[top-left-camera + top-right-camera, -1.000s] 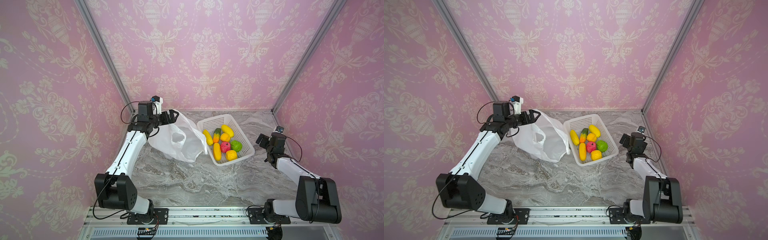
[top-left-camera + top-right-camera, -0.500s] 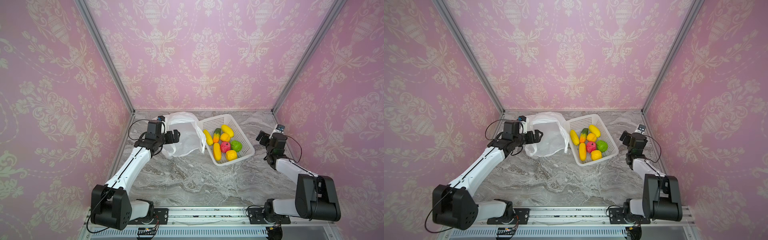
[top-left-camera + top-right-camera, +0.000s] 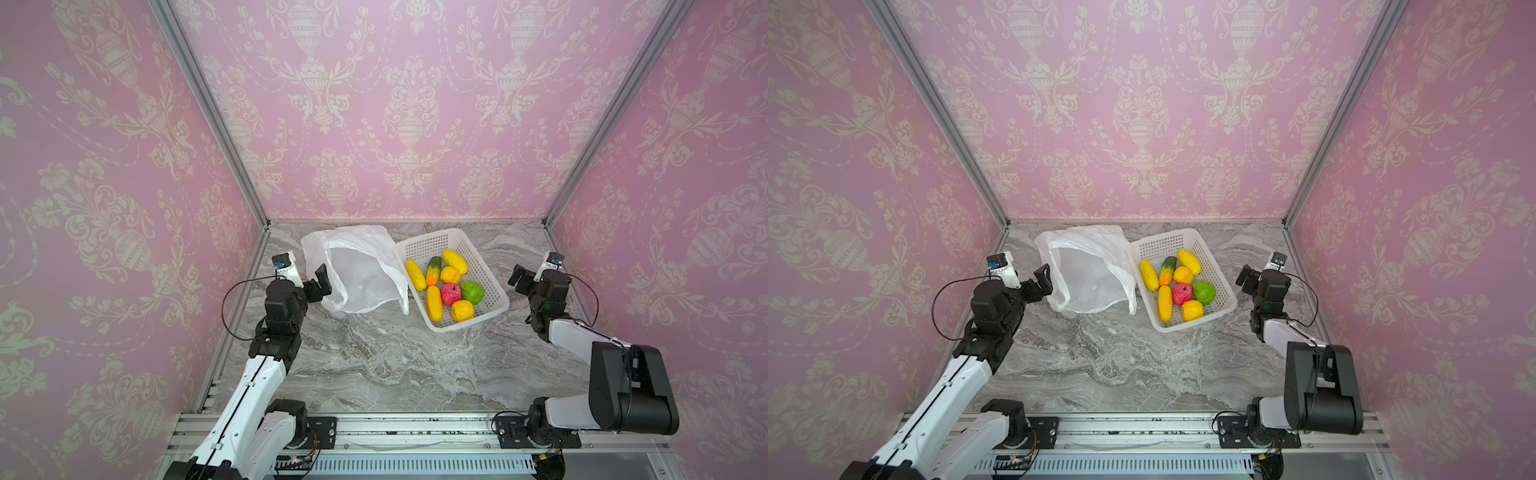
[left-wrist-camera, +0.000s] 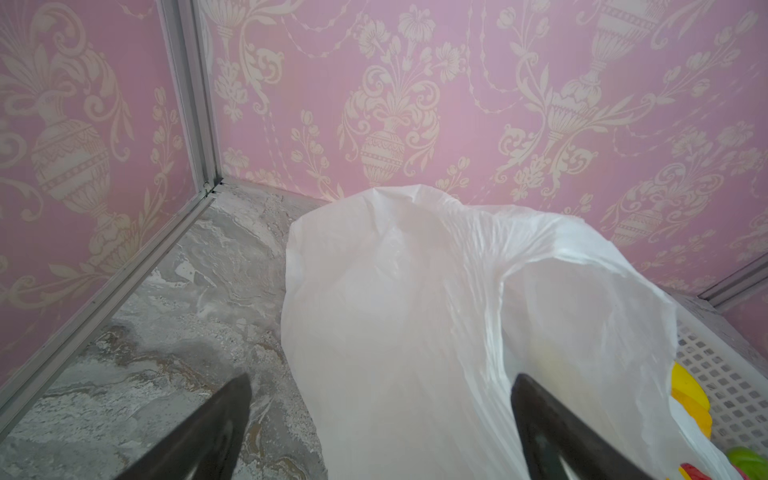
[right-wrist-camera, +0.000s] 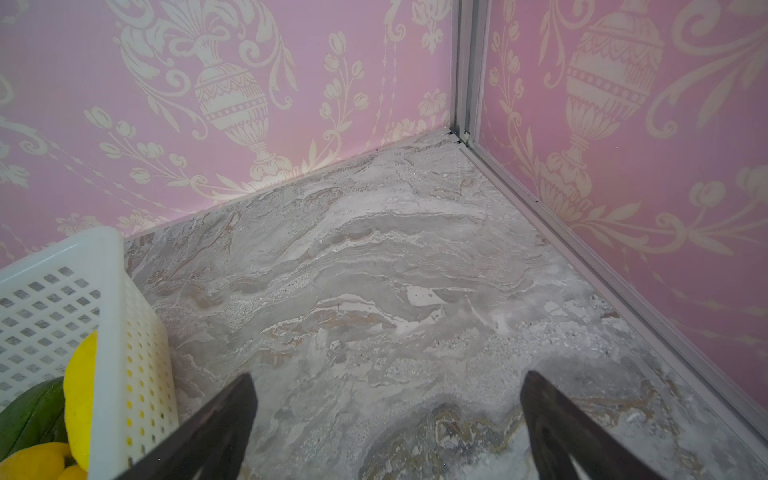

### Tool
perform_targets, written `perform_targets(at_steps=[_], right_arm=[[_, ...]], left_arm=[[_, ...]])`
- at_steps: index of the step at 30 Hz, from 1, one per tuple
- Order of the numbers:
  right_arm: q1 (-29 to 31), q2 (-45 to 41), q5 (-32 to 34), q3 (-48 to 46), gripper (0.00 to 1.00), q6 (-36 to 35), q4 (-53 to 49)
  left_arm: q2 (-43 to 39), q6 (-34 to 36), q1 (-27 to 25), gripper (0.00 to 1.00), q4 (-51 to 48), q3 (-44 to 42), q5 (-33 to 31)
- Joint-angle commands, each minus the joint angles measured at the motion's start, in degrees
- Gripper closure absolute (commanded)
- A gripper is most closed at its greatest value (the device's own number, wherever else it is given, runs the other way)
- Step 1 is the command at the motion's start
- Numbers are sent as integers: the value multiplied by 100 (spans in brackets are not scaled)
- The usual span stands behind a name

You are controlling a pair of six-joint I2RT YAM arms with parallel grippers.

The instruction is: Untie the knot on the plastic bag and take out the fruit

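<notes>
The white plastic bag point(image 3: 359, 270) point(image 3: 1092, 274) lies slack on the marble table, its mouth gaping toward the front, with no fruit showing in it. No knot shows on it. The fruit point(image 3: 451, 294) point(image 3: 1182, 294) lies in the white basket point(image 3: 428, 247): long yellow pieces, an orange-green one, orange rounds, a pink-red and a green one. My left gripper point(image 3: 320, 284) point(image 3: 1040, 282) point(image 4: 380, 388) stands open at the bag's left edge, gripping nothing. To the right of the basket, my right gripper point(image 3: 519, 280) point(image 3: 1248, 278) point(image 5: 388, 384) is open over bare marble.
Pink patterned walls with metal corner posts point(image 3: 208, 104) close in the table on three sides. The basket's corner point(image 5: 108, 266) stands close beside the right gripper. Bare marble point(image 3: 395, 365) stretches across the front half of the table.
The bag, reaching higher by my left gripper a second ago, has slumped lower on the table. My left arm came down and drew back toward the front. The right arm barely moved.
</notes>
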Motion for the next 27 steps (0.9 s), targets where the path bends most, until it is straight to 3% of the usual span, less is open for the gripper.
perform_targets(at_steps=[1, 2, 4, 8, 10, 14, 18, 21, 25, 27], right_arm=[[25, -376, 106, -157, 0, -14, -330], [38, -420, -14, -198, 0, -46, -455], [52, -332, -275, -327, 0, -221, -404], [31, 76, -327, -374, 0, -324, -200], [37, 223, -751, -312, 0, -457, -121], [250, 146, -886, -615, 0, -553, 511], [394, 232, -819, -922, 0, -566, 1254], [466, 386, -773, -719, 0, -645, 1024], [711, 578, -643, -472, 0, -904, 775], [837, 712, -616, -578, 0, -1053, 1123]], left_arm=[[-157, 379, 81, 1, 679, -42, 1348], [-149, 333, 82, 1, 619, 80, 1612], [-262, 234, 82, 1, 453, 191, 1085], [-750, 131, 185, 1, 455, -409, -2052], [-566, 198, 428, 1, 639, -806, -2933], [748, 297, 836, 1, 2100, -1543, -2490], [2214, 570, 847, 1, 2548, -1249, -2347], [2321, 686, 835, 1, 3040, -1427, -1737], [2654, 544, 879, 1, 4499, -1975, -1562], [3351, 953, 880, 1, 5121, -1881, -820]])
